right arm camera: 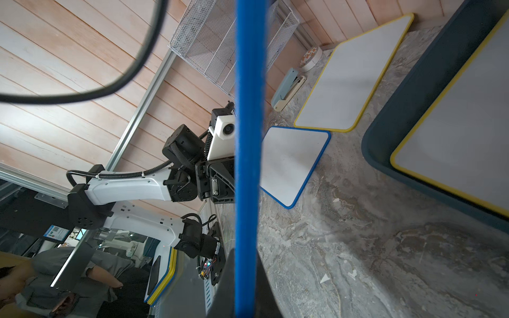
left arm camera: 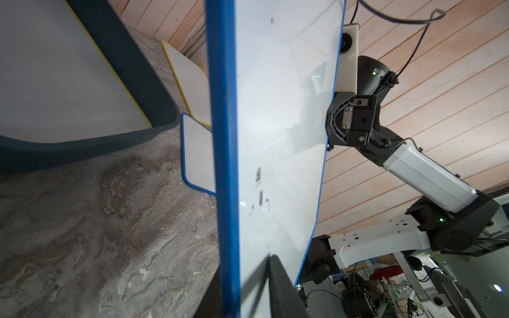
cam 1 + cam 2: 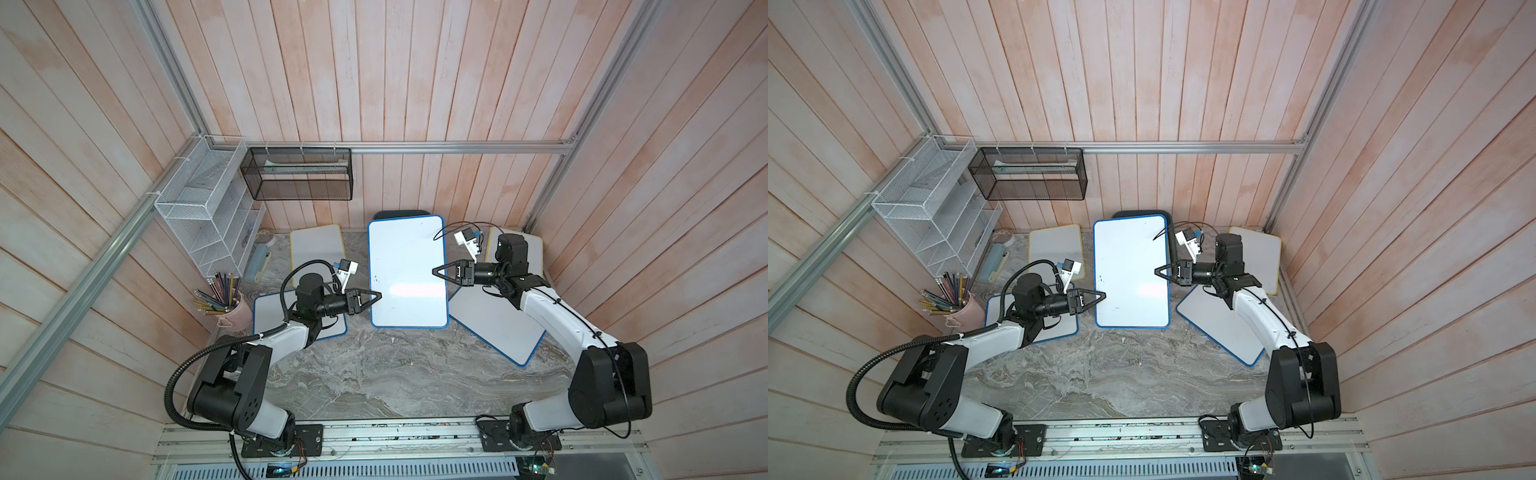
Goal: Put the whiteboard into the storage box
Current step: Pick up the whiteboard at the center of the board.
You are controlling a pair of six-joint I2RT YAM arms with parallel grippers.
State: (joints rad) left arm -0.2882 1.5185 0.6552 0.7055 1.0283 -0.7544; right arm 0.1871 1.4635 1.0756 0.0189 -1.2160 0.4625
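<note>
a blue-framed whiteboard is hanging above the tabletop, filling the whole gap between the left pincer and the right pincer, the right one clamping a long edge and the left one still closing on the other. below the pincers and farther out, the storage box is holding a yellow-framed board that is covering most of its floor. behind the left pincer, a small blue-framed board and a pencil cup are crowding the space under the arm. behind the right pincer, a larger board is lying askew. nearer the arm bases, bare marble is lying unobstructed.
</note>
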